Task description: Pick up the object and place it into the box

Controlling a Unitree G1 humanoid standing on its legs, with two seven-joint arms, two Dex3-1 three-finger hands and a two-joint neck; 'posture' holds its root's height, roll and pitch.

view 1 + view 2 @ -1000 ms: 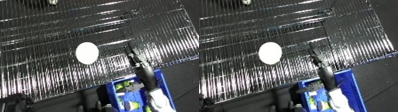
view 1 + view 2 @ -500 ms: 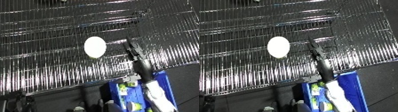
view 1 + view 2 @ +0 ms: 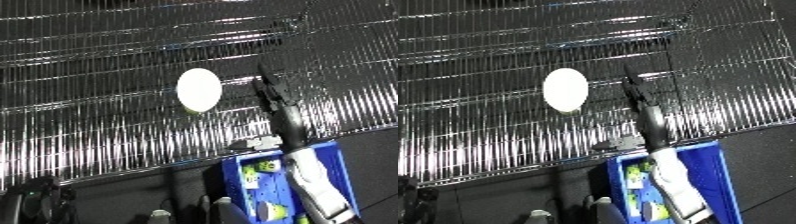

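Observation:
A white oval object [image 3: 198, 90] lies on the shiny ribbed metal table [image 3: 89, 125], near its middle. My right hand [image 3: 272, 98] reaches up from the lower right with its black fingers straight, and it is open just to the right of the object, a small gap apart. Its white forearm [image 3: 313, 185] passes over the blue bin [image 3: 340, 159] at the bottom right, which holds several yellow-green items [image 3: 252, 172]. The left hand shows in neither eye view.
The table's front edge [image 3: 160, 164] runs across the lower part of the view, with dark floor below it. Dark robot parts [image 3: 40, 197] sit at the bottom left. Ridges and a seam [image 3: 266, 22] cross the far table surface.
The whole picture has shifted as the camera moved. My right hand has stretched farther forward and now lies closer beside the white object, fingers still straight.

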